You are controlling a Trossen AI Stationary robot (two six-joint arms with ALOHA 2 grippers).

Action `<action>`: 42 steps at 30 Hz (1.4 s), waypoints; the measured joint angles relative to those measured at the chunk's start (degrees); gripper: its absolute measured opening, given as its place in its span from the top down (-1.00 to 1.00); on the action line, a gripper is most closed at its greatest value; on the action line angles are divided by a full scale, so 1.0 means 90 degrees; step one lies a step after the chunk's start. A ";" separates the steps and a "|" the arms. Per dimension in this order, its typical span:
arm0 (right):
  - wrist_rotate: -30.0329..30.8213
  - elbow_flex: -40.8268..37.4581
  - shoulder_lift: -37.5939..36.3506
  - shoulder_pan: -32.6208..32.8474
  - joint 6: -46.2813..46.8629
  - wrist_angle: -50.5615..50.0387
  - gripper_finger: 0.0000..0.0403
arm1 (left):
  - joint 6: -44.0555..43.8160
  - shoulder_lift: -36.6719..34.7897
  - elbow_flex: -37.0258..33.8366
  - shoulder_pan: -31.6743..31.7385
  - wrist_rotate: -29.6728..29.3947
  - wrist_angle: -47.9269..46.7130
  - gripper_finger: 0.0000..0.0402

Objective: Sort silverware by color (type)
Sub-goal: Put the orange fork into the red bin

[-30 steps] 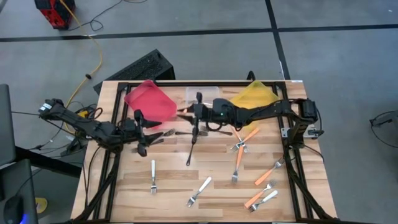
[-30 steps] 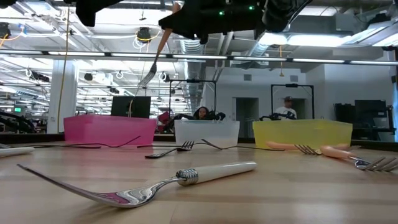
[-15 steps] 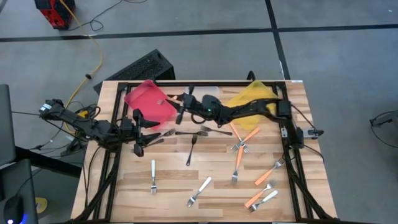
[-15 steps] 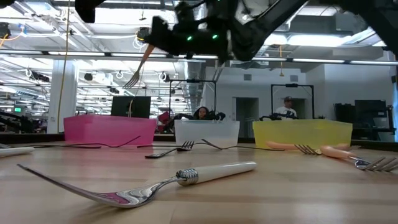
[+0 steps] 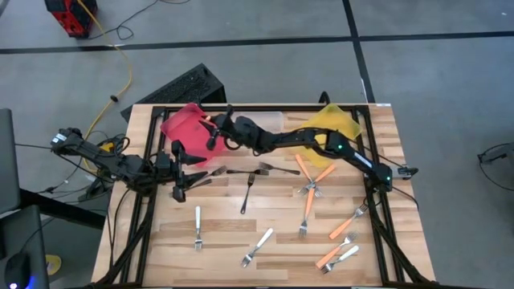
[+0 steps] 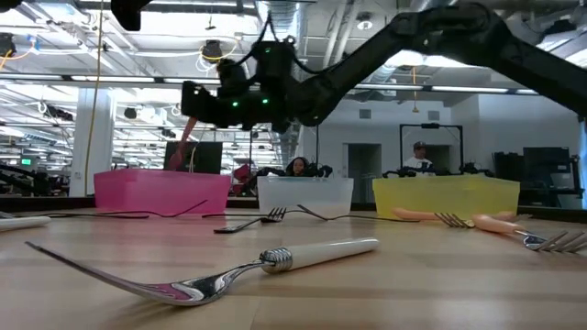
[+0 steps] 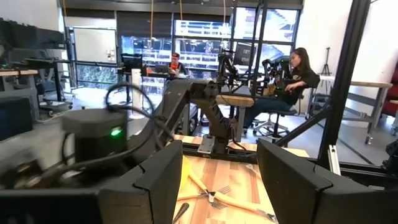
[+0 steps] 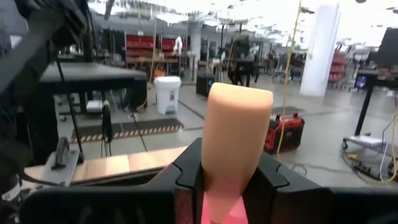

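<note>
- The orange-handled fork [image 8: 236,130] in the right wrist view shows only its handle end — its head is hidden below, between the right gripper's fingers [image 8: 186,171].
- In the low view that fork [image 6: 186,137] is a thin blur above the pink bin [image 6: 161,192]; its tines cannot be made out.
- The clear bin [image 5: 259,122] in the high view is mostly covered by the right arm [image 5: 305,141].
- The left gripper [image 7: 217,168] fills the left wrist view's bottom edge — its fingertips are in view.
</note>
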 joint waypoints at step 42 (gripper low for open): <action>-0.0429 0.1237 0.0669 -0.0027 0.0049 -0.2484 -0.13 | -0.0002 0.0000 0.0000 0.0001 0.0108 -0.0061 0.03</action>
